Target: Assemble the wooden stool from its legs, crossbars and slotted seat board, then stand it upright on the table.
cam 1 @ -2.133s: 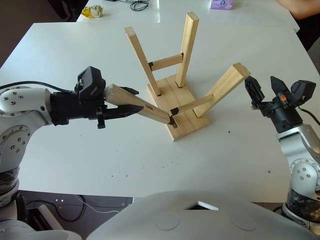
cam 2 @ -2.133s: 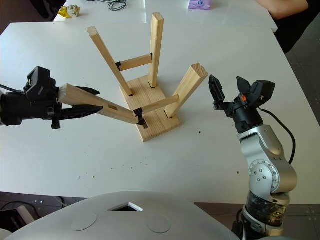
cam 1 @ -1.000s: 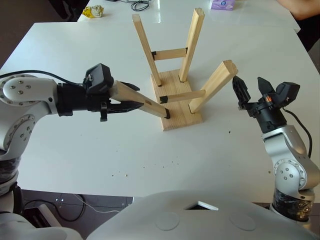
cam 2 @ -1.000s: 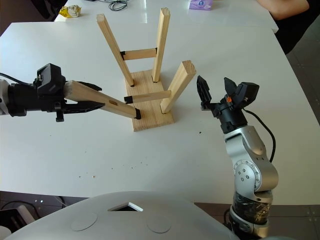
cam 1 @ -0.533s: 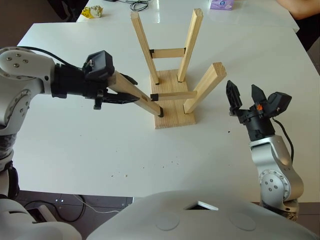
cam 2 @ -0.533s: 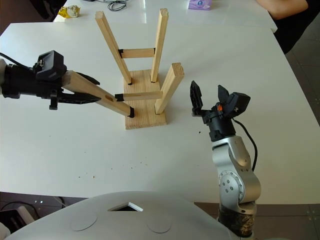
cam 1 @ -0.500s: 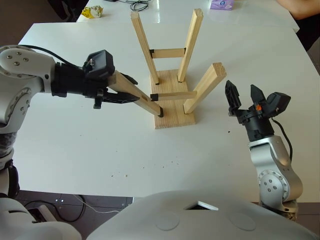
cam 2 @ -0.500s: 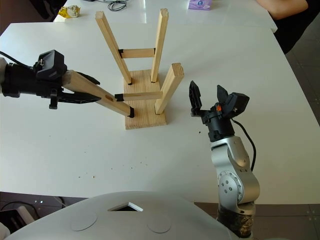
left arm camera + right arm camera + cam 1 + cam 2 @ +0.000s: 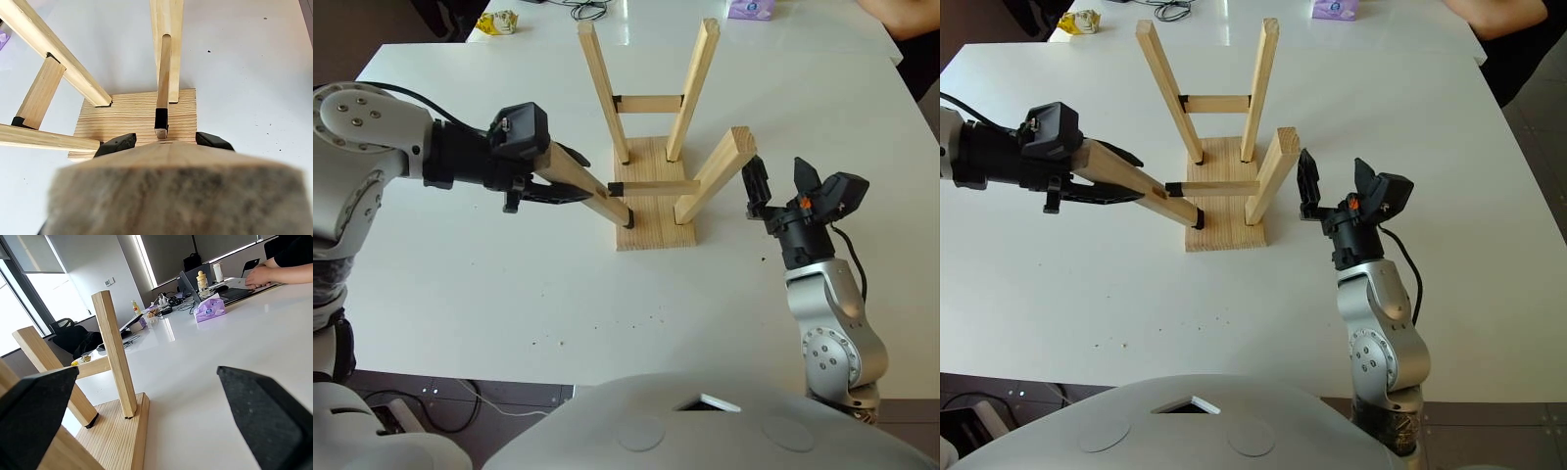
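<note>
The stool lies upside down with its seat board (image 9: 658, 217) flat on the white table (image 9: 450, 284). Two far legs (image 9: 690, 88) stand upright, joined by a crossbar (image 9: 646, 102). The near left leg (image 9: 592, 191) leans out to the left, and my left gripper (image 9: 570, 176) is shut on it. A second crossbar (image 9: 651, 187) is fixed only to the near right leg (image 9: 715, 174), which leans right. My right gripper (image 9: 781, 184) is open just beside that leg's top end, not touching it. In the right wrist view its fingertips (image 9: 264, 416) frame the seat board (image 9: 117, 431).
A yellow wrapper (image 9: 496, 22), cables (image 9: 582, 8) and a purple tissue pack (image 9: 748, 8) lie on the far table. Small crumbs (image 9: 607, 328) dot the near part of the table. Open table surface lies to the left and right of the stool.
The stool has turned and slid away from me with my left gripper holding the leg. My right gripper has moved left, closer to the leaning right leg's top.
</note>
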